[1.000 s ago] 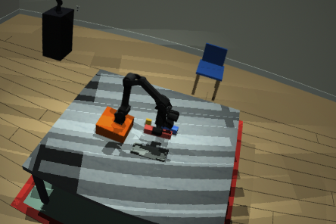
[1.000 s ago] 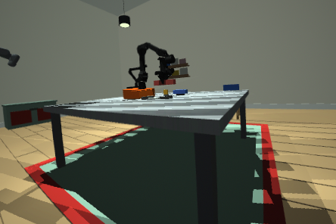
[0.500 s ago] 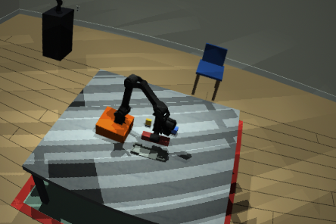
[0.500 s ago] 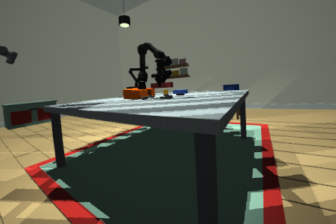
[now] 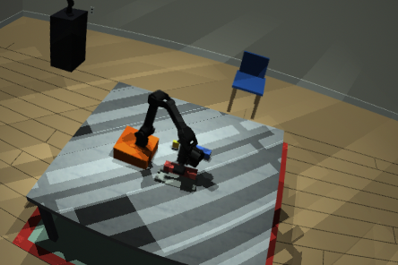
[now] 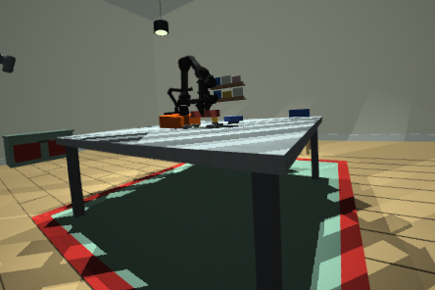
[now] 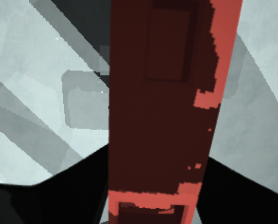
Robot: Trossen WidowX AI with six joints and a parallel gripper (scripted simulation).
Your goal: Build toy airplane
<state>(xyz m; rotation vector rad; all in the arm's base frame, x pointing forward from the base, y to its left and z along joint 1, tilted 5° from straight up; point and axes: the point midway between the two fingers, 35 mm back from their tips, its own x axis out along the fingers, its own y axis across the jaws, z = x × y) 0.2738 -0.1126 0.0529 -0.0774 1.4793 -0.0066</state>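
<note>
The red fuselage (image 5: 191,174) (image 6: 213,113) (image 7: 160,120) is held level between the fingers of my gripper (image 5: 179,168) (image 6: 205,113) (image 7: 150,149), which is shut on it. It is above the pale grey jig (image 5: 160,176); the exterior view shows a gap between the fuselage and the table. In the wrist view the fuselage's sockets show, and it hides what lies under it. The blue wing (image 5: 204,152) (image 6: 233,119) lies on the table behind the gripper, partly hidden by it in the top view. The small yellow tail fin (image 5: 176,143) (image 6: 215,120) stands behind the jig.
The arm's orange base block (image 5: 131,156) (image 6: 169,121) stands left of the jig. The grey striped table (image 5: 215,219) (image 6: 245,142) carries everything. A blue chair (image 5: 249,82) stands beyond the table's far edge.
</note>
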